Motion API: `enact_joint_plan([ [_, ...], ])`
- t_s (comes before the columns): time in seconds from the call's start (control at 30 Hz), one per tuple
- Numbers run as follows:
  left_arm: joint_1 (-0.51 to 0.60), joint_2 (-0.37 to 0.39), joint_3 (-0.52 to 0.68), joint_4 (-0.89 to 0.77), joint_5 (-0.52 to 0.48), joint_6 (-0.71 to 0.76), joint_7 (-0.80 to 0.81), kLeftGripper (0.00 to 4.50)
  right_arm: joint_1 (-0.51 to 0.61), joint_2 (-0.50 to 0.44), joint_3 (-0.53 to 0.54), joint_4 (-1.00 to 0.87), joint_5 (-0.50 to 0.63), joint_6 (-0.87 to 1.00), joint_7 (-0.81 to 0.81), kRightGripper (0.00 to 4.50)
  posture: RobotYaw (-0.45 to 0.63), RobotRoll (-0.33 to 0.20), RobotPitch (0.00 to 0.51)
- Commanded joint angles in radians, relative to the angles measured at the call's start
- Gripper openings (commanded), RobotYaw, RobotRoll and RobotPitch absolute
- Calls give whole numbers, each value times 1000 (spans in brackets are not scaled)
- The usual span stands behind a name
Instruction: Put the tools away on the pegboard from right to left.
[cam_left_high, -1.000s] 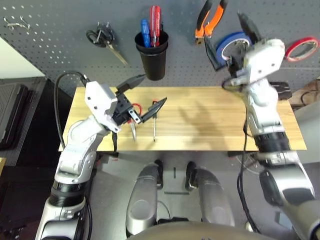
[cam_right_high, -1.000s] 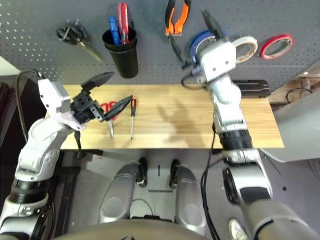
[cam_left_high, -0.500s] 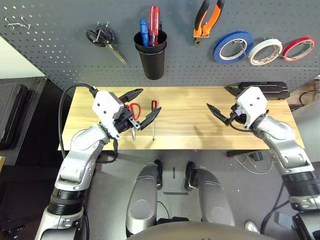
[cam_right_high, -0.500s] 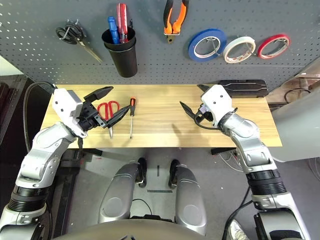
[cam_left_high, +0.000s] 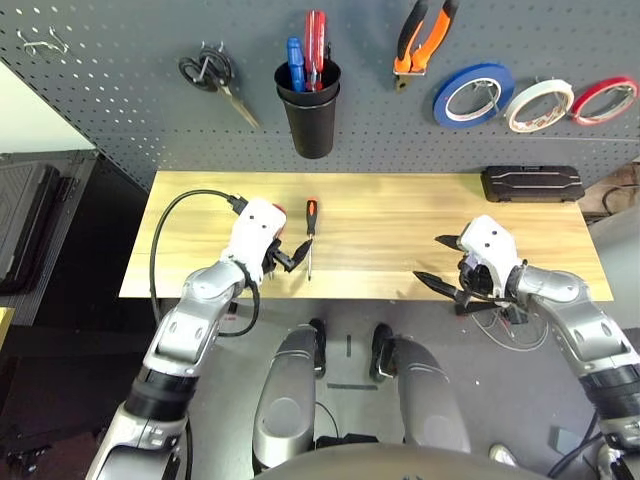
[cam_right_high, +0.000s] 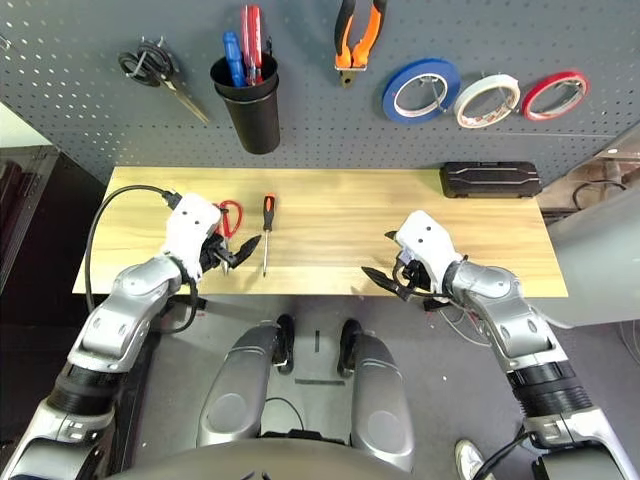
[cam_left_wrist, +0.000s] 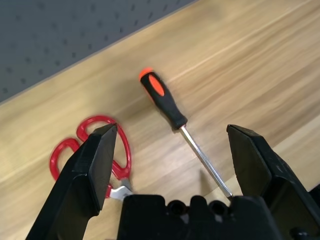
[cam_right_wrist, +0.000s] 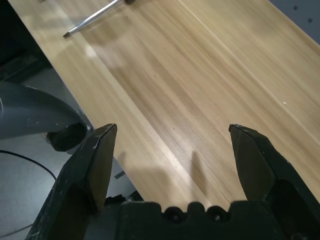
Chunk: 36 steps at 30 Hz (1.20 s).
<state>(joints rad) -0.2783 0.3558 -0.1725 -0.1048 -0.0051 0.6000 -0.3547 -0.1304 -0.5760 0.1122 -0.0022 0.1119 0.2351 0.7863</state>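
Note:
The white tape roll (cam_left_high: 538, 105) and the orange-and-black pliers (cam_left_high: 425, 35) hang on the dark grey pegboard (cam_left_high: 120, 110). On the wooden table (cam_left_high: 400, 215) lies the slim screwdriver (cam_left_high: 310, 232), its black-and-orange handle (cam_left_wrist: 164, 100) pointing toward the pegboard. Just left of it lie the red-handled scissors (cam_right_high: 231, 216), partly hidden by my left gripper (cam_left_high: 283, 256). That gripper is open and hangs low over both tools; the screwdriver's shaft lies below its fingers (cam_left_wrist: 95, 165). My right gripper (cam_left_high: 437, 260) is open and empty over the table's front edge at the right.
Also on the pegboard hang black-handled scissors (cam_left_high: 212, 78), a black cup (cam_left_high: 310, 110) with blue and red screwdrivers, a blue tape roll (cam_left_high: 472, 93) and a red one (cam_left_high: 605, 98). A black case (cam_left_high: 532, 183) lies at the table's back right.
My right arm came down from the pegboard, where the white tape now hangs, to the table's front edge. My left gripper sank toward the scissors and screwdriver.

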Motion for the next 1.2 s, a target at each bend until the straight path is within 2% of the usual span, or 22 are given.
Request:
enact_joint_plan([
  [0.03, -45, -41, -47, 72, 48, 114, 43, 4500, 15, 2, 36, -7, -29, 5, -3, 4461, 121, 0, 332],
  [0.2, -160, -156, -17, 194, 44, 283, 123, 4500, 14, 13, 46, -16, -41, 15, -19, 4461, 105, 0, 340],
  [0.43, -276, -230, 5, 344, 39, 304, 159, 4500, 28, 22, 57, -31, -59, 20, -29, 4461, 91, 0, 350],
  [0.7, -410, -286, 74, 623, 38, 219, 235, 4500, 43, 35, 66, -59, -68, 33, -45, 4461, 64, 0, 362],
  [0.93, -487, -326, 118, 823, 31, 117, 266, 4500, 51, 33, 62, -81, -70, 42, -53, 4461, 39, 0, 366],
  [1.13, -521, -339, 124, 930, 38, 52, 269, 4500, 59, 29, 55, -98, -70, 52, -61, 4461, 25, 0, 367],
  [1.2, -530, -340, 129, 966, 37, 44, 272, 4110, 61, 28, 55, -102, -69, 55, -63, 4500, 23, 0, 366],
])
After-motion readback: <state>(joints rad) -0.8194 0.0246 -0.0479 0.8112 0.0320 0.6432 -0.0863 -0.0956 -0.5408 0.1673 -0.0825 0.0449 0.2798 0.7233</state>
